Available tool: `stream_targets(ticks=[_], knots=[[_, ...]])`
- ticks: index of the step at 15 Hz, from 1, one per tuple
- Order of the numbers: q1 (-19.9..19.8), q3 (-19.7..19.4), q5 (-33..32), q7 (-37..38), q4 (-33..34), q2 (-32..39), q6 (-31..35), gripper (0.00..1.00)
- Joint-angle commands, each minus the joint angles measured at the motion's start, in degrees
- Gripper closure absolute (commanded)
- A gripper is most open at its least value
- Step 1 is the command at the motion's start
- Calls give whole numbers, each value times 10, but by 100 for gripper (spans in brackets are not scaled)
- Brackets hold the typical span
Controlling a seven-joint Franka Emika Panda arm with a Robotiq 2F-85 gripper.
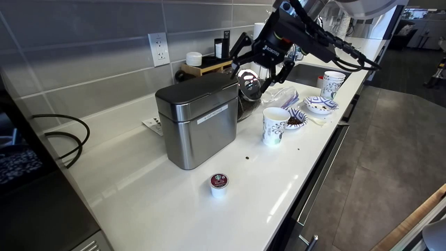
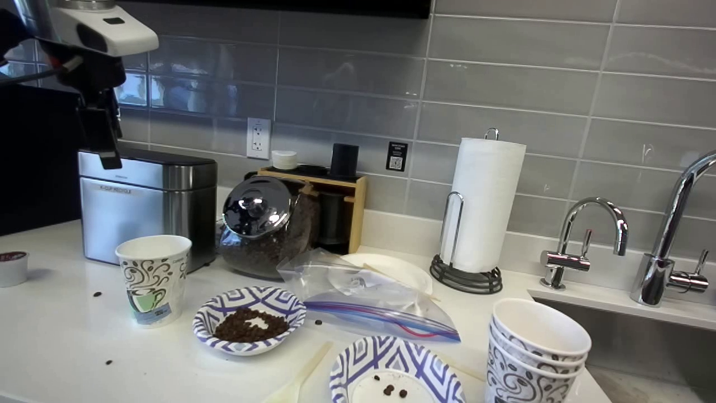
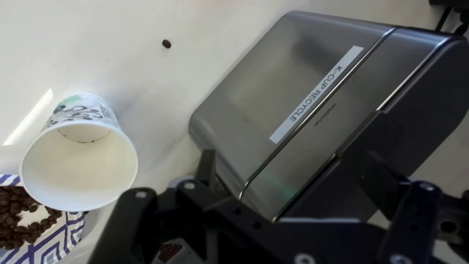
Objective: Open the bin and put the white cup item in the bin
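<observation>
The bin is a brushed-steel box with a dark top and a "K-CUP RECYCLE" label. It stands on the counter in both exterior views [image 1: 205, 136] [image 2: 126, 210] and fills much of the wrist view [image 3: 256, 91]. Its lid is shut. The white cup item, a tiny pod with a dark red top, sits upright on the counter in front of the bin [image 1: 218, 188]; it also shows at the edge of an exterior view [image 2: 12, 271]. It is out of the wrist view. My gripper [image 1: 251, 78] is open and empty, its fingers wide apart [image 3: 289, 167], near the bin's top end.
A taller patterned cup [image 1: 272, 129] stands beside the bin. Patterned bowls [image 2: 249, 336], a plastic bag [image 2: 380, 308], a tilted glass jar [image 2: 263, 235] and stacked cups [image 2: 531, 358] stand farther along. A black machine [image 1: 35, 195] stands at the other end.
</observation>
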Motion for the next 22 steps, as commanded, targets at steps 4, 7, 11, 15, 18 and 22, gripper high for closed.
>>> stream_targets(ticks=[4, 7, 11, 15, 18, 22], knots=[[3, 30, -14, 83, 22, 46, 82, 0], [19, 31, 7, 80, 29, 74, 124, 0], [32, 29, 12, 86, 38, 103, 170, 0], [39, 26, 17, 88, 48, 123, 202, 0], [49, 29, 66, 66, 67, 137, 205, 0], [54, 30, 101, 59, 79, 143, 207, 0]])
